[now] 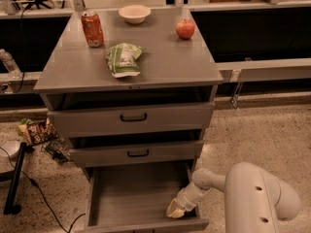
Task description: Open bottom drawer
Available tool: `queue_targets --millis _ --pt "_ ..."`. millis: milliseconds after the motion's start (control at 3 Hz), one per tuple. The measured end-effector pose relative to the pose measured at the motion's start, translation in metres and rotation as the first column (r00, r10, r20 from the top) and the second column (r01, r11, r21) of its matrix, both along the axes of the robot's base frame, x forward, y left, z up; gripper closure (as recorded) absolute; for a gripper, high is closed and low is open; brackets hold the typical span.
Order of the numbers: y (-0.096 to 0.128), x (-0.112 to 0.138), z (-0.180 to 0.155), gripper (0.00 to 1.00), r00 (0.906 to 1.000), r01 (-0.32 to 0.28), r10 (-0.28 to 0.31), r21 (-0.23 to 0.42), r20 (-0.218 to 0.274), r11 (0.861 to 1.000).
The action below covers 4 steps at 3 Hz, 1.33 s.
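The bottom drawer [136, 193] of the grey cabinet [131, 67] stands pulled out, showing a plain grey inside with nothing in it. Its low front panel [146, 225] runs along the frame's lower edge; the handle is out of view. My gripper [176, 209] reaches down from the white arm [252, 198] at the lower right into the drawer's right front corner, just behind the front panel. The middle drawer [138, 153] and the top drawer [133, 117] each stick out slightly.
On the cabinet top lie a red can [92, 29], a white bowl [134, 13], a red apple [185, 29] and a green chip bag [124, 58]. Snack packets [35, 130], cables and a black stand [12, 178] clutter the floor at left. A rail [267, 69] runs behind.
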<state>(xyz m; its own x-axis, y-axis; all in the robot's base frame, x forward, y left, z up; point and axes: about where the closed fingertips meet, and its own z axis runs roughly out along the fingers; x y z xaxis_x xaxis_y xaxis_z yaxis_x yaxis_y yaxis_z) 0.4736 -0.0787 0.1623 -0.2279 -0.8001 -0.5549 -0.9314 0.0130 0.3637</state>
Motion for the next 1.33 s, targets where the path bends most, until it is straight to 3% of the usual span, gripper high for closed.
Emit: queue_targets --millis 333,667,1000,1333 --pt "0.003 0.01 0.026 1.0 0.997 0.037 -0.04 0.041 0.066 0.998" --pt "-0.002 0.025 0.075 1.0 0.9767 0.096 -0.11 0.084 0.184 0.992" --pt "-0.018 0.031 0.117 0.98 0.9461 0.172 -0.199 0.124 0.255 0.977" --pt "-0.015 0.029 0.113 0.74 0.9501 0.164 -0.19 0.123 0.247 0.979"
